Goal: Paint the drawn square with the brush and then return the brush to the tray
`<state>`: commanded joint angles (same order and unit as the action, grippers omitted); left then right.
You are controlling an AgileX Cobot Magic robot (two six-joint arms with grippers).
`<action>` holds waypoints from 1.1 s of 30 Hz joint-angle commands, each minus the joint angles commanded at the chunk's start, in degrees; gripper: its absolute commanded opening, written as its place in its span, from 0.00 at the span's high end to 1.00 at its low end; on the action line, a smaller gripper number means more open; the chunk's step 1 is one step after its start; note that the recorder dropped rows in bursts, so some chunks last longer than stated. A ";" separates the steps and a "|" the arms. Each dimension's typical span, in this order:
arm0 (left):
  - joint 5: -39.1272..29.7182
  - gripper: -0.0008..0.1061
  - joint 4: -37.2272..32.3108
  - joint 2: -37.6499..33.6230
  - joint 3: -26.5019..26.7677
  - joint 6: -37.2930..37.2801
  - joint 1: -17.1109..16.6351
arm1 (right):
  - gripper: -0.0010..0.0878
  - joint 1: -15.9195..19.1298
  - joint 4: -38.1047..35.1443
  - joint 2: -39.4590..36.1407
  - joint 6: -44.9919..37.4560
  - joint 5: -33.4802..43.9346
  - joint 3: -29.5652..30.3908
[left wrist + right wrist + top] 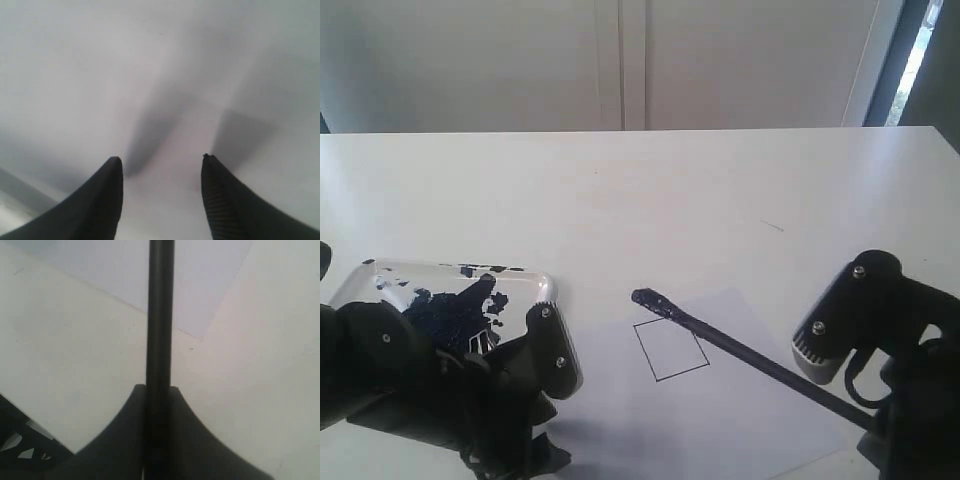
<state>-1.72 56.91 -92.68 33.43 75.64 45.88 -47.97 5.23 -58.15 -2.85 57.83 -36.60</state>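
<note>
Grips the brush (740, 350) in the right hand (159, 392), with both fingers (200, 440) pressed tight against the black shaft (160, 315) from either side, as the right wrist view shows. Holds it at a low slant over the paper (740, 420), running from the hand at the lower right of the exterior view up toward the middle. Carries the dark blue tip (648, 298) just beyond the upper left corner of the square (671, 349), with the shaft passing over the square's upper right corner. Cannot tell whether the tip touches the surface below it. Shows the square's inside plain white within its thin black outline. Has the tray (420, 268) lying on the worktop (670, 190) at the left of the exterior view, near the paper but well apart from the square and the brush. Bears a ragged blue-black blob (450, 305) in the middle of the tray and smaller flecks (470, 270) along the far rim. Rests the left arm (430, 390) low in front of the tray, hiding its near side. Spreads the left hand (161, 160) wide, its two dark fingers well apart above a bare pale surface marked only by soft grey shadows (150, 135).
</note>
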 joint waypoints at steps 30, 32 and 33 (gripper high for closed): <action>1.17 0.49 0.00 0.00 0.00 -0.13 0.00 | 0.99 0.00 0.00 -13.18 1.87 -7.59 0.00; 1.17 0.49 0.00 0.00 0.00 -0.13 0.00 | 0.99 0.00 0.00 -13.28 1.87 -7.88 0.00; 1.17 0.49 0.00 0.00 0.00 -0.13 0.00 | 0.99 0.00 0.00 -13.28 2.00 -7.86 0.00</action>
<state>-0.55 56.91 -92.68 33.43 75.51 45.88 -47.97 5.23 -71.43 -0.85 49.97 -36.60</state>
